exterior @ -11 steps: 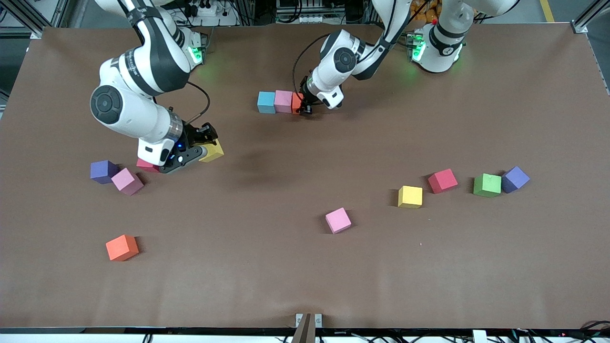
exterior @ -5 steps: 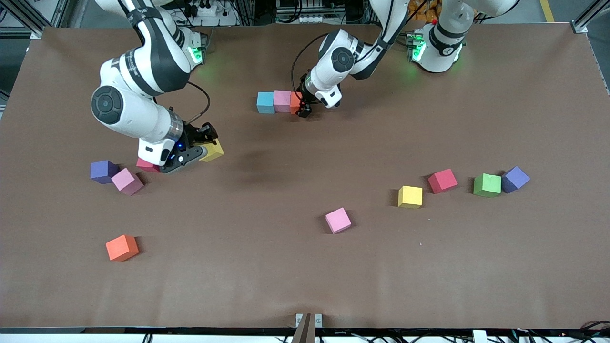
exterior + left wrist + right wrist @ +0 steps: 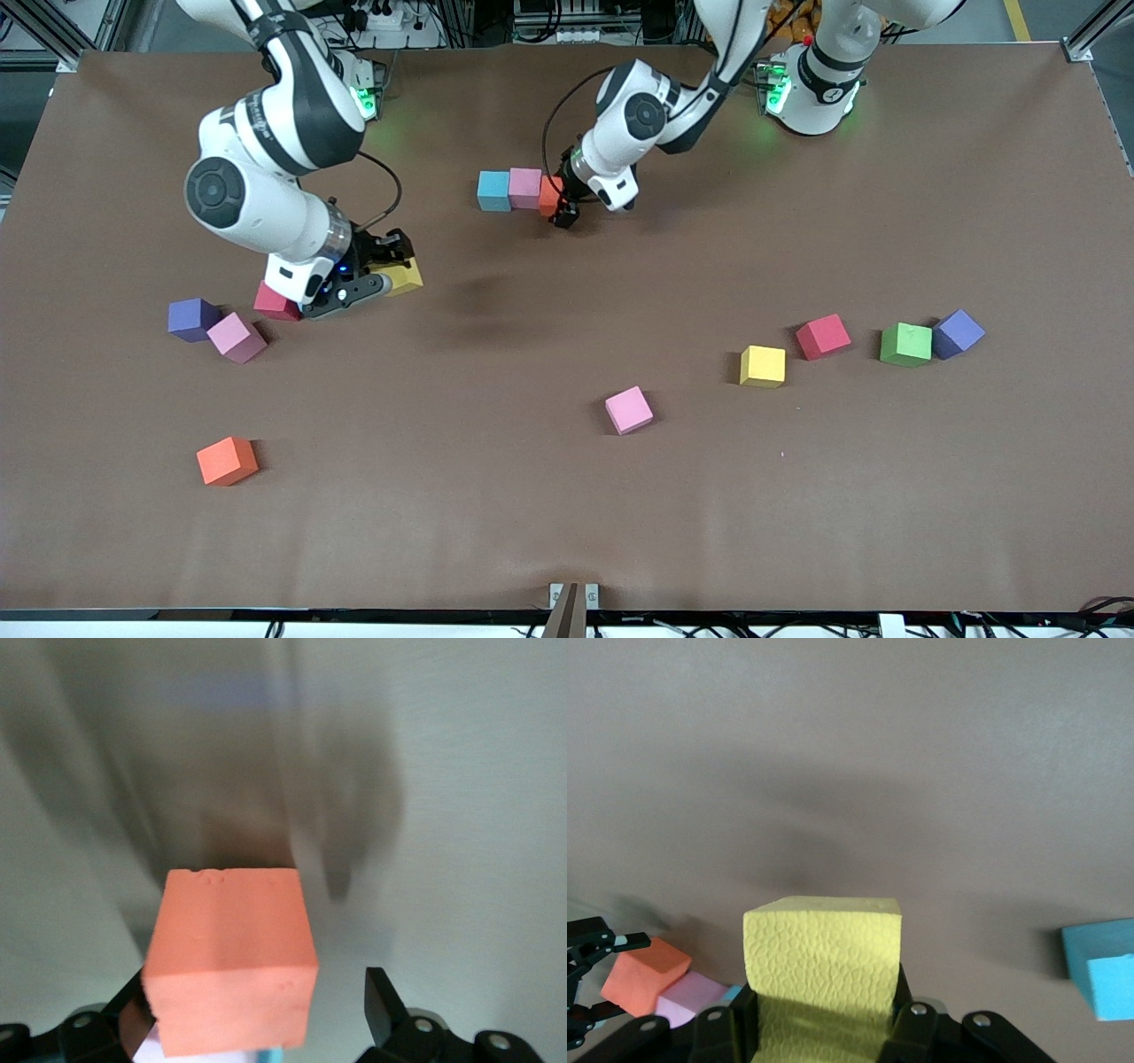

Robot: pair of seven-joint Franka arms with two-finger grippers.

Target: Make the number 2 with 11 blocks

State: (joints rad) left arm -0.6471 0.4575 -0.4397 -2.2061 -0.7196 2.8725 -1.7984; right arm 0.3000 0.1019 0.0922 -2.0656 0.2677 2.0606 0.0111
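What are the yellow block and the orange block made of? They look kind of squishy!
The yellow block, held in the right gripper, looks like soft matte foam: its face has a fine pebbly cell pattern and no shine. The orange block by the open left gripper looks like the same dull foam, with small dents and slightly rounded edges. Foam is my best guess from looks alone.

A wide bench (image 3: 567, 523) covered in matte brown sheeting fills nearly the whole front view, evenly lit with soft shadows. Along its upper edge run aluminium frame rails (image 3: 53, 27), with cables and a power strip (image 3: 390, 18) among them. A small metal bracket (image 3: 573, 595) sits at the middle of the edge nearest the front camera.
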